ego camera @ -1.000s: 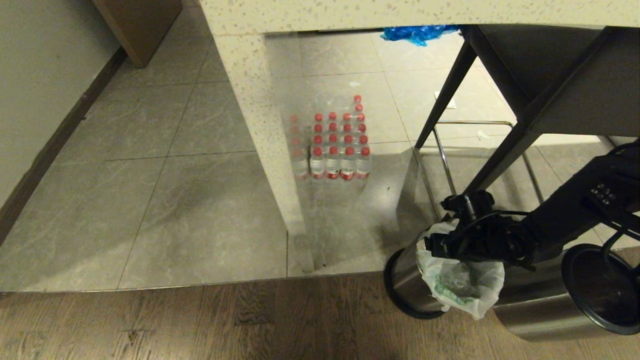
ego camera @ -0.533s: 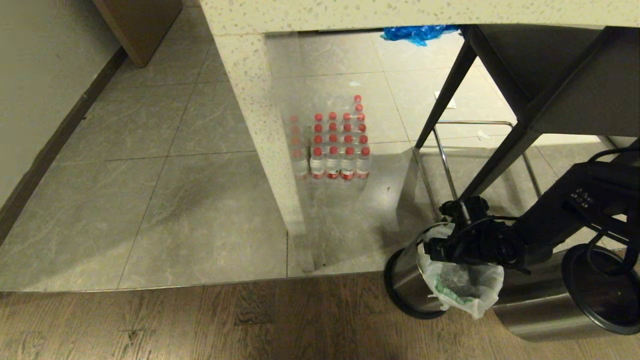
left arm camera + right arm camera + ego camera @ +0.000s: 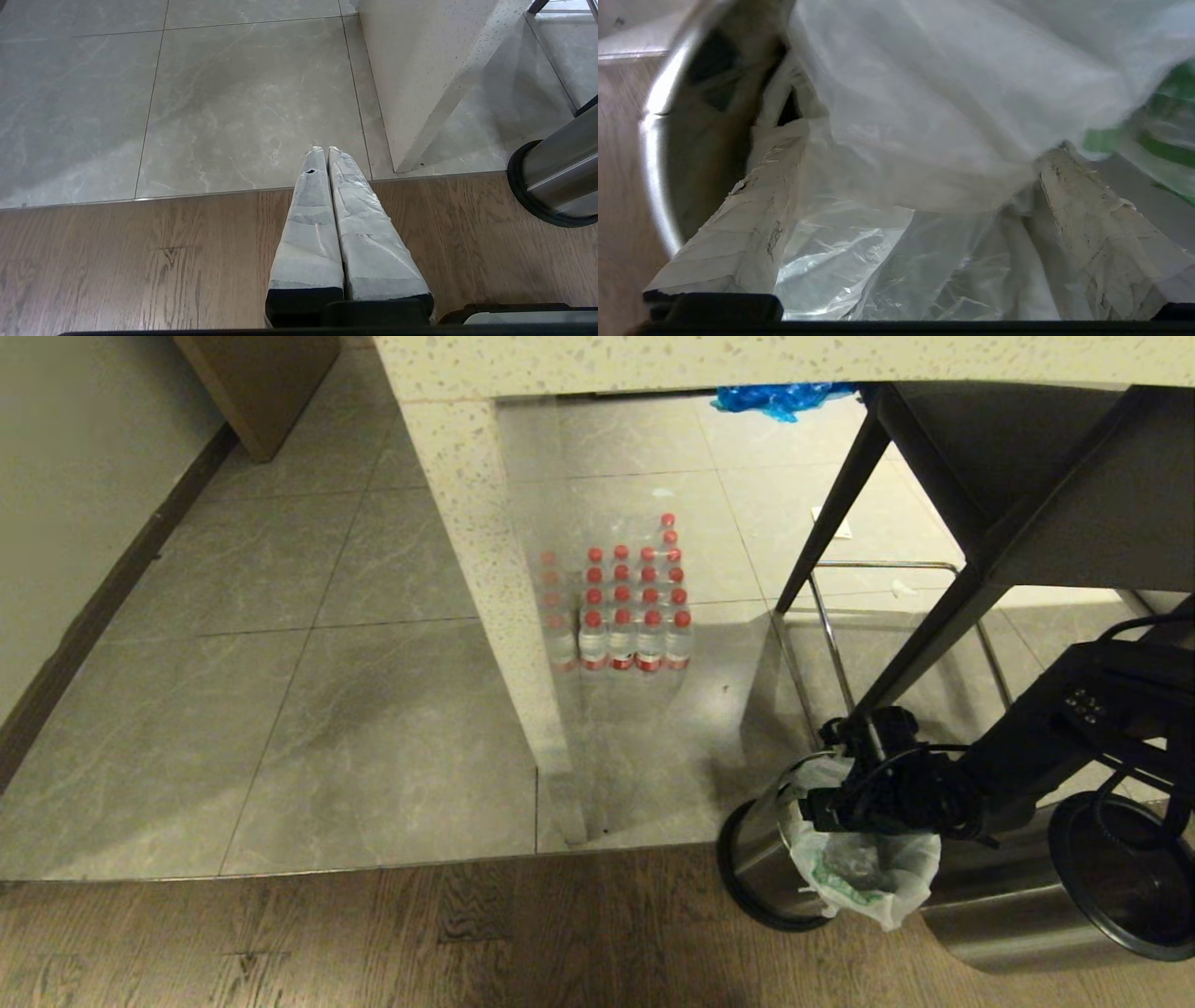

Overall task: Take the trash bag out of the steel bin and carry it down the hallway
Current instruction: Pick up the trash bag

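Head view: right gripper [image 3: 822, 807] at lower right of frame, black arm reaching in from the right edge, sitting at the mouth of the steel bin [image 3: 761, 859]. Bin stands upright on the wood floor [image 3: 373, 943], opening facing up. Trash bag [image 3: 864, 877], translucent white with green print, spills out of the bin mouth and hangs under the gripper. A second, larger steel bin [image 3: 1055, 905] stands just beside it at far lower right, touching or nearly touching the bag. Pack of red-capped water bottles [image 3: 621, 602] at frame centre on the grey tile, next to a speckled counter leg [image 3: 495, 588]. Blue plastic [image 3: 775, 399] at top centre.

Right wrist view: fingers [image 3: 752, 219] spread wide, bag film [image 3: 924, 140] bunched between them, not pinched; bin rim at left of frame.

Left wrist view: left gripper [image 3: 322, 151] fingers pressed together, holding nothing, hanging over the wood-tile seam; bin base [image 3: 551, 182] at right edge.
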